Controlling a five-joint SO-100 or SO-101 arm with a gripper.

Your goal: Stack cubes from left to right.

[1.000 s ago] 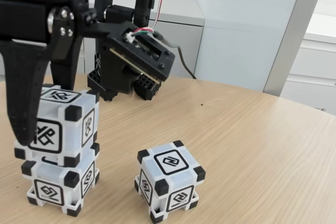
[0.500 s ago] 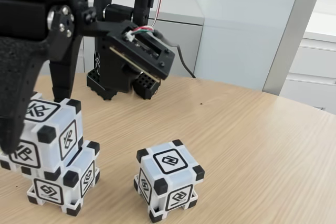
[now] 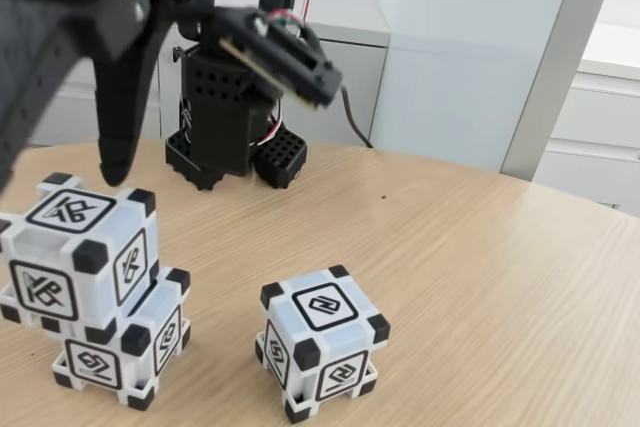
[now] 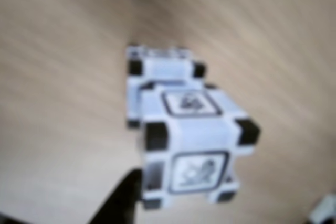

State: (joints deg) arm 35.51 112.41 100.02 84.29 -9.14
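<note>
The upper cube [image 3: 78, 252] (rigid, light, seemingly) is perched askew on the lower cube [image 3: 125, 347]; flat faces are best gripped; the gripper [image 3: 60, 172] is spread, empty.

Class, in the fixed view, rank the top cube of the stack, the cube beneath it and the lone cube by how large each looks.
1. Top cube, nearest the camera, looks largest.
2. Lone cube.
3. Bottom cube, partly covered, shows least.
All three look alike in build, so nearness and overlap may explain the differences.
</note>
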